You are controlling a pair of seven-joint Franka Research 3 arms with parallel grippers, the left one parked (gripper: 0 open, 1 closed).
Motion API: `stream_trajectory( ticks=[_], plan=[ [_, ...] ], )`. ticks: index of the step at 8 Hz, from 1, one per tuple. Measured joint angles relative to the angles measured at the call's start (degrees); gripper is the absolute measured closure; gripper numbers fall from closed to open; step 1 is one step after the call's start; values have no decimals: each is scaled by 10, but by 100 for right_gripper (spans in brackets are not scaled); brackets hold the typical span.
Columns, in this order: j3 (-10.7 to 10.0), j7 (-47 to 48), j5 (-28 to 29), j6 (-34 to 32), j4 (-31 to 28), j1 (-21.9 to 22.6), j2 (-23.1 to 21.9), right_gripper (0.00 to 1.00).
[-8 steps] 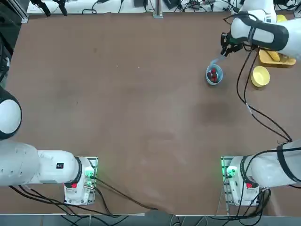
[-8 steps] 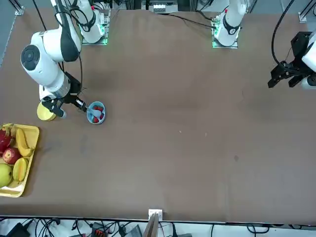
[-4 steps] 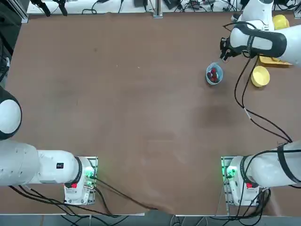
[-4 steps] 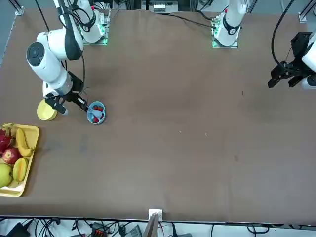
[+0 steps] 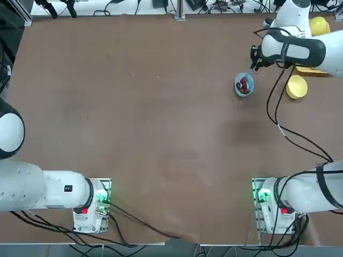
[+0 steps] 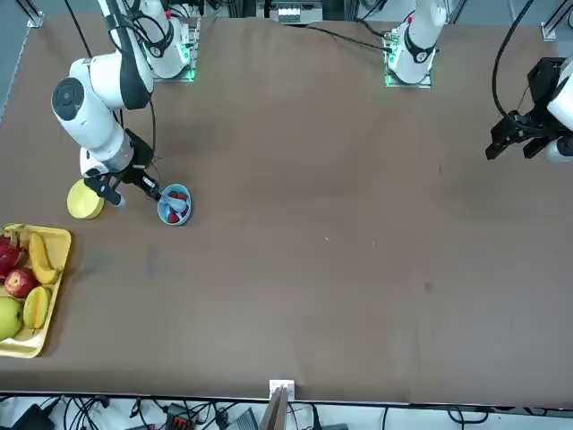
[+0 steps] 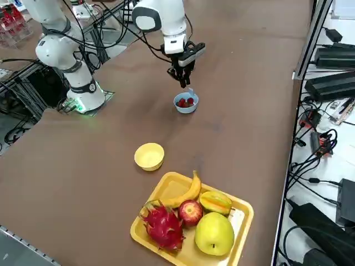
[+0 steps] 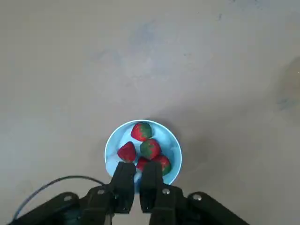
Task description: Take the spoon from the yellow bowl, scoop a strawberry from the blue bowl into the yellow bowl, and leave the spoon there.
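- Nearest the right side camera, the yellow fruit tray is seen lying on the brown table. In it are held a dragon fruit, a yellow-green round fruit, a red apple, a banana and a striped yellow-green fruit.
- Just beyond the tray, the yellow bowl is set upright on the table, apart from the tray.
- Farther off, the blue bowl is placed upright. Five strawberries can be counted inside it, grouped closely together.
- The spoon is held at a slant, its lower part inside the blue bowl, among the strawberries. Whether a berry is carried on it cannot be told.
- Above the blue bowl's far side, the right gripper is pointed downward. Its two fingers are closed on the spoon's handle.
- Farther back, the right arm's base is fixed at the table's edge.
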Motion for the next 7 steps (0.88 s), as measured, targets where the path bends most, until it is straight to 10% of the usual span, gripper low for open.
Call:
stream_trajectory(
  ticks=[7],
  plan=[
    [0, 1, 0, 41, -28, 0, 0, 90]
  ],
)
